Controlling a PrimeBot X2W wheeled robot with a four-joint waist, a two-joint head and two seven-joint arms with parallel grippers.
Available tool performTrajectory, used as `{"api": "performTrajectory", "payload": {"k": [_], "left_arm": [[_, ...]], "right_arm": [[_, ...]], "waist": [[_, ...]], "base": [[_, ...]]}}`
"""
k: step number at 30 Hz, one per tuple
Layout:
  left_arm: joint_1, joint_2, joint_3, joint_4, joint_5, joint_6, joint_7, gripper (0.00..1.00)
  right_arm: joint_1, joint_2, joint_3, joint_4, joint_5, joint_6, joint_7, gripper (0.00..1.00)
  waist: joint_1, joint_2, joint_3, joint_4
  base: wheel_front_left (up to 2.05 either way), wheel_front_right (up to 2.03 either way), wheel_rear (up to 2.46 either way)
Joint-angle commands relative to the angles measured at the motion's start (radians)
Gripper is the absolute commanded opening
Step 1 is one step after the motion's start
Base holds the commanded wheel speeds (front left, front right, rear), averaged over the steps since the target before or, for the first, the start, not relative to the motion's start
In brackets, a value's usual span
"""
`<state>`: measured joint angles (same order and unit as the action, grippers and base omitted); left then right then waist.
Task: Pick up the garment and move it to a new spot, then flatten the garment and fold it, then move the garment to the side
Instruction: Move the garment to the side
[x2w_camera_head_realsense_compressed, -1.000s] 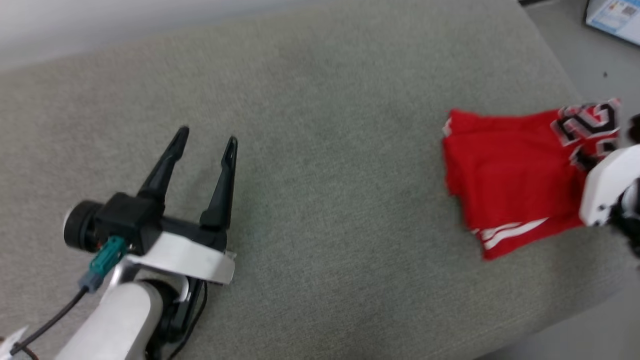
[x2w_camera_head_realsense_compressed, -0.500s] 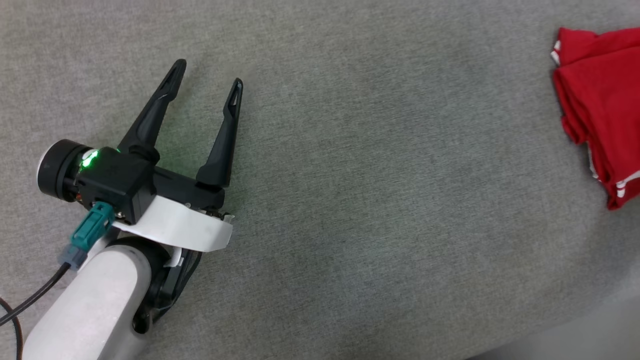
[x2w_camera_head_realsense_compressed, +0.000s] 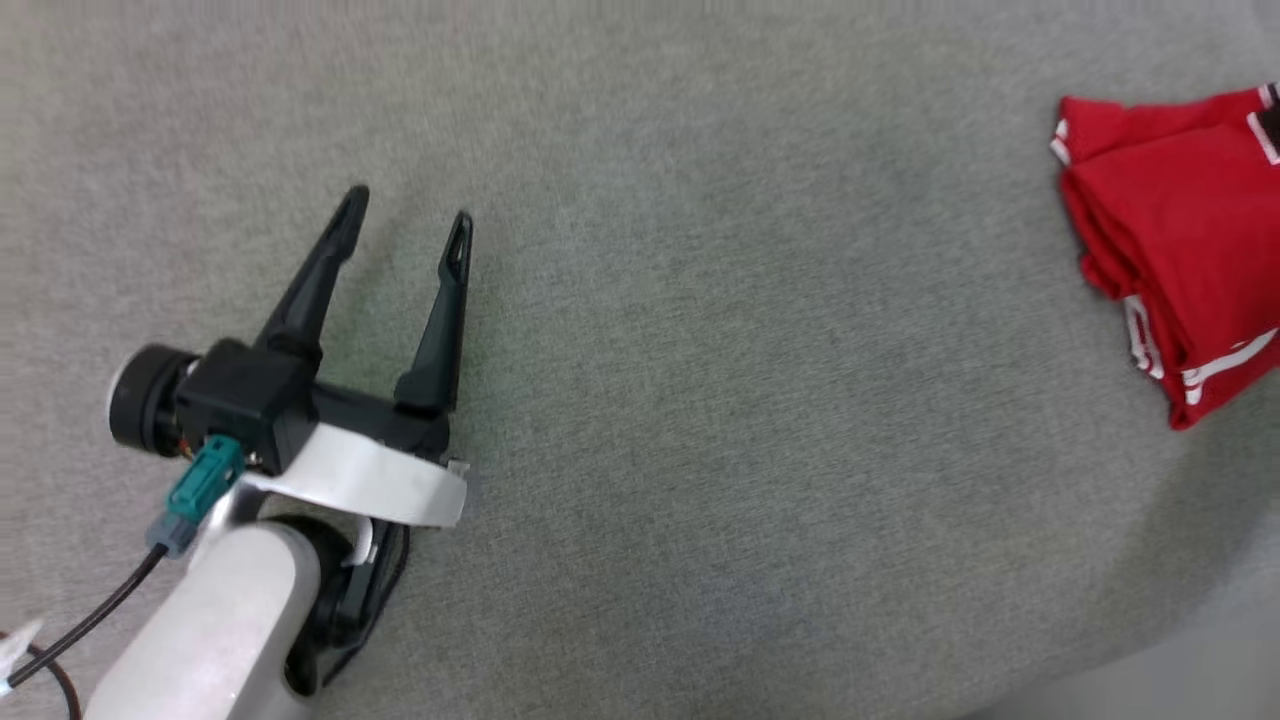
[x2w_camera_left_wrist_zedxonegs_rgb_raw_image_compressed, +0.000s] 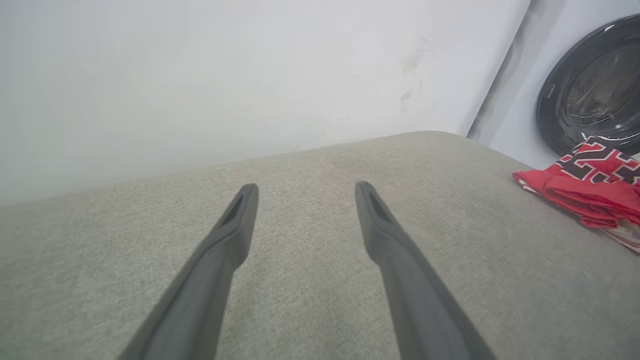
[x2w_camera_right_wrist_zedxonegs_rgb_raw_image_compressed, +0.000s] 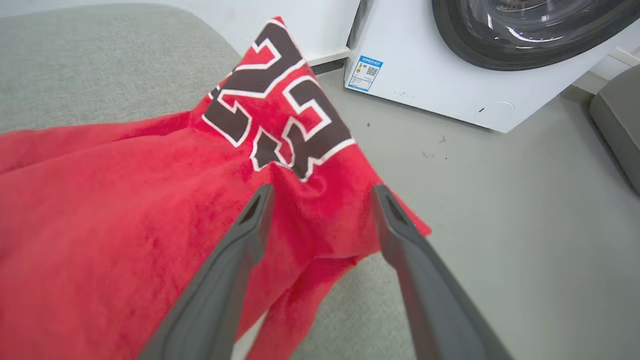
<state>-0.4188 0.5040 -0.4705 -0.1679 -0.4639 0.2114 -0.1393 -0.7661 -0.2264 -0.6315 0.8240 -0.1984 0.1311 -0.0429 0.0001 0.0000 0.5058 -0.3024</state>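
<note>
The garment (x2w_camera_head_realsense_compressed: 1180, 230), a bright red jersey with white stripes, lies folded at the right end of the grey cushion (x2w_camera_head_realsense_compressed: 700, 400). From the left wrist it appears far right as the garment (x2w_camera_left_wrist_zedxonegs_rgb_raw_image_compressed: 590, 185), its dark number on top. My left gripper (x2w_camera_head_realsense_compressed: 408, 208) is open over bare cushion, well to the left of the jersey, with nothing between its fingers; the same gripper (x2w_camera_left_wrist_zedxonegs_rgb_raw_image_compressed: 306, 187) shows its fingers spread. My right gripper (x2w_camera_right_wrist_zedxonegs_rgb_raw_image_compressed: 323, 189) stands open over the garment (x2w_camera_right_wrist_zedxonegs_rgb_raw_image_compressed: 125, 200), its fingers straddling the fold just below the dark white-outlined number.
A white washing machine (x2w_camera_right_wrist_zedxonegs_rgb_raw_image_compressed: 450, 65) with a dark round door (x2w_camera_left_wrist_zedxonegs_rgb_raw_image_compressed: 595, 85) stands beyond the cushion's right end on the grey floor (x2w_camera_right_wrist_zedxonegs_rgb_raw_image_compressed: 500, 200). A white wall (x2w_camera_left_wrist_zedxonegs_rgb_raw_image_compressed: 200, 75) runs behind the cushion. The cushion's front edge (x2w_camera_head_realsense_compressed: 1150, 655) is at lower right.
The head camera has shifted, so the jersey now sits at the right edge and the right wrist is out of that view. The left gripper stays open but has moved lower.
</note>
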Motion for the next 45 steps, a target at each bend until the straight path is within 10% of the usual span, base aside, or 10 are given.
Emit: {"api": "performTrajectory", "payload": {"k": [1, 27, 45], "left_arm": [[0.036, -0.006, 0.006, 0.013, -0.011, 0.010, -0.015, 1.00], [0.333, -0.080, 0.103, 0.143, -0.129, 0.095, -0.117, 1.00], [0.413, -0.060, 0.084, 0.192, -0.079, 0.109, -0.122, 1.00]], "right_arm": [[0.038, 0.016, 0.024, -0.022, 0.002, -0.001, -0.024, 1.00], [0.626, 0.163, 0.534, -0.662, 0.361, -0.001, 0.023, 1.00], [0.800, 0.176, 0.584, -0.893, 0.338, -0.001, 0.077, 1.00]], "waist": [[-0.0001, 0.0000, -0.080, -0.004], [-0.0001, 0.0000, -0.418, 0.242], [-0.0001, 0.0000, -0.529, 0.285]], "base": [[0.00, 0.00, 0.00], [0.00, 0.00, 0.00], [0.00, 0.00, 0.00]]}}
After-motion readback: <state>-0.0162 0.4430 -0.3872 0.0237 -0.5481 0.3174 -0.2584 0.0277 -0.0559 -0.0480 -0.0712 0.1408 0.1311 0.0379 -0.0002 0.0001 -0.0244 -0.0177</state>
